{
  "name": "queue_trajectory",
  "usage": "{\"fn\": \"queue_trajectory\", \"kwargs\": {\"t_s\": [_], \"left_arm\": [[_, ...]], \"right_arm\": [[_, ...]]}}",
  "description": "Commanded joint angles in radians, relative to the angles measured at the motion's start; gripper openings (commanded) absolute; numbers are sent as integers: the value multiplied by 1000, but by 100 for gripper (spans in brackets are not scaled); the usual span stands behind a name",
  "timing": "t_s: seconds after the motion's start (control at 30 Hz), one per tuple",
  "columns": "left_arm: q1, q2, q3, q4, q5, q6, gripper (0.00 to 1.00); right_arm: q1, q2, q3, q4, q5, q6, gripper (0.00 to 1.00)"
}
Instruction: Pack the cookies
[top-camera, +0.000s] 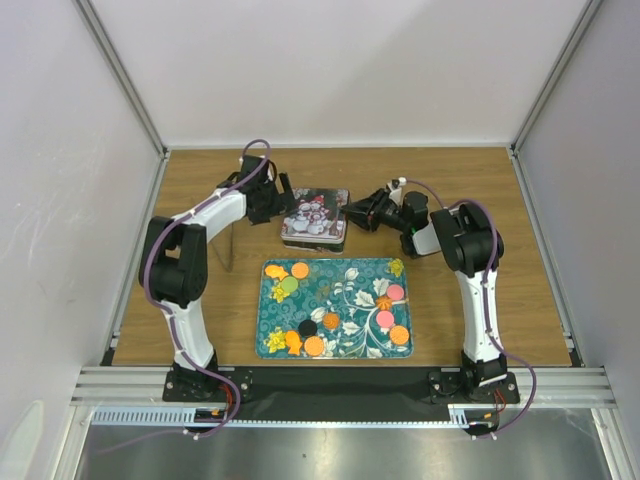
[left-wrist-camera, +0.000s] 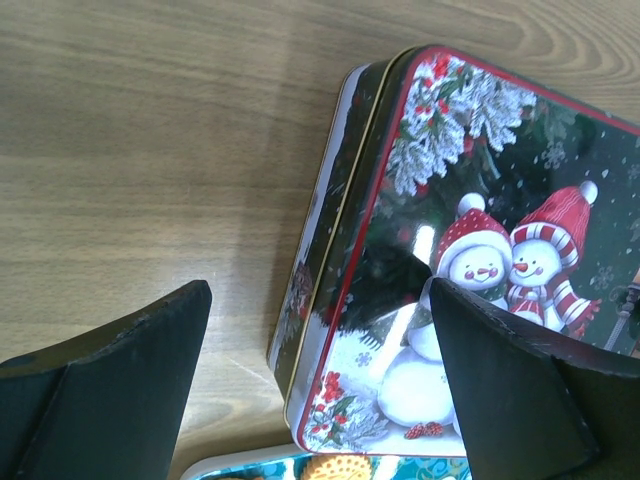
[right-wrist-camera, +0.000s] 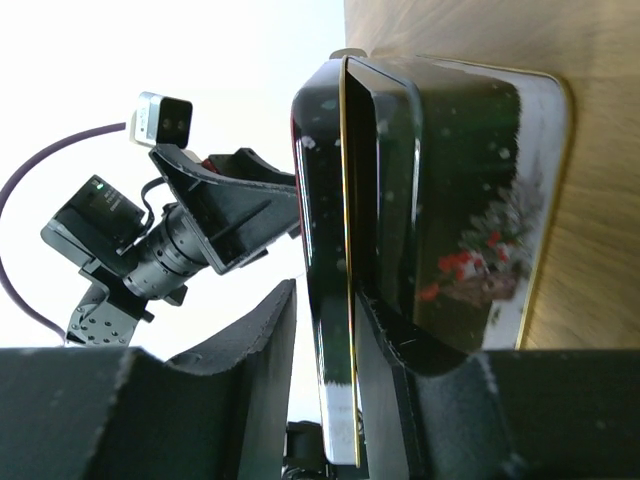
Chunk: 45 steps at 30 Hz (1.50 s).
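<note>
At the left we see the left tool (left-wrist-camera: 320, 288) spread wide and holding nothing, one finger (left-wrist-camera: 110, 400) above the bare counter (left-wrist-camera: 150, 150), the other above the lid of the snowman tin (top-camera: 316, 220). On the near side of the tin lies the flowered tray (top-camera: 340, 290), with the cookies (top-camera: 396, 292) loose on it. At the right, the right tool (right-wrist-camera: 325, 300) straddles the tin's lid rim; we cannot tell whether it pinches

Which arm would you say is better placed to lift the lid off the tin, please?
Right, probably: the right claw straddles the edge of the lid, a finger on either side. The left claw hangs wide open over the left rim of the tin, gripping nothing.
</note>
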Motion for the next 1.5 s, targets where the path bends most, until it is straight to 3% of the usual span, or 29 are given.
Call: {"fn": "queue_trajectory", "kwargs": {"t_s": [0.0, 0.3, 0.8, 1.17, 1.47], "left_arm": [[-17, 19, 60, -6, -26, 36, 97], [-37, 59, 137, -60, -56, 91, 97], [-65, 92, 190, -91, -56, 128, 97], [-80, 114, 226, -114, -88, 141, 96], [-84, 117, 227, -120, -96, 152, 96]], "right_arm": [[-21, -60, -31, 59, -17, -27, 35], [-55, -86, -86, 60, -23, -50, 37], [-62, -177, -82, -164, 10, -222, 46], [-18, -264, 76, -658, 128, -536, 70], [22, -212, 194, -824, 179, -635, 74]]}}
